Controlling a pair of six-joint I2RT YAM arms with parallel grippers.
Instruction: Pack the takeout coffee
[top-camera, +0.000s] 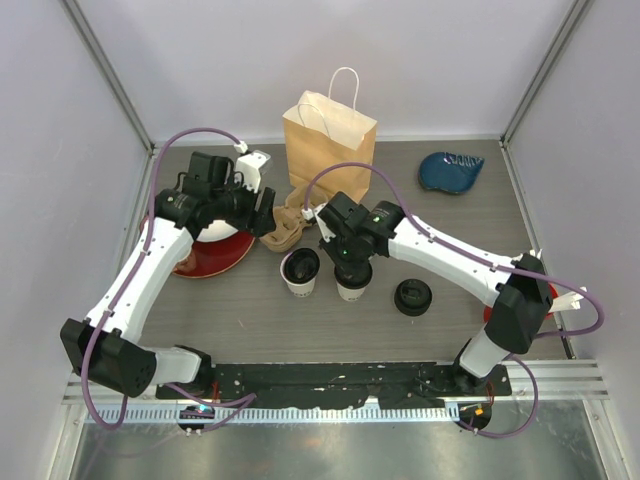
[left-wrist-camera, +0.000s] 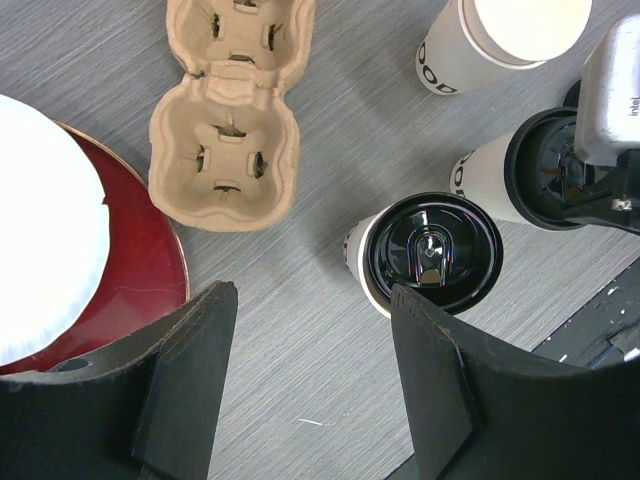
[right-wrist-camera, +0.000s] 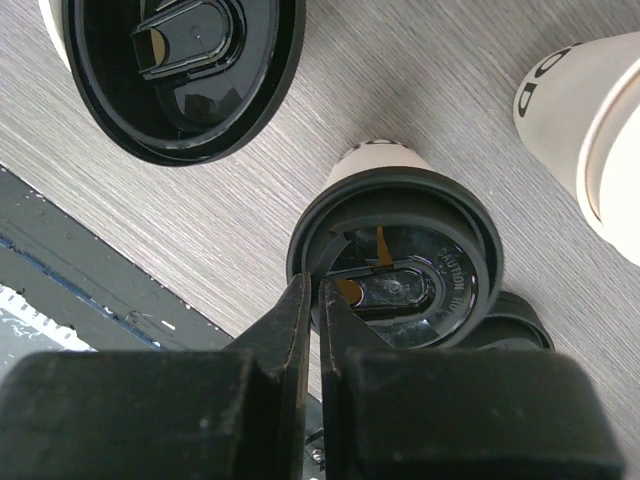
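While the right gripper, fingers closed, sits at the lid rim of one takeout cup, the left gripper hangs part open near the cardboard carrier.
Step, judged: seating lids.
Next: upright grasp, into carrier.
Surface: grey wood-grain table; pale walls.

A grey camera box says "intel". A white paper cup shows black letters like "OD". Its round black plastic lid has small raised words, including "CAUTION".
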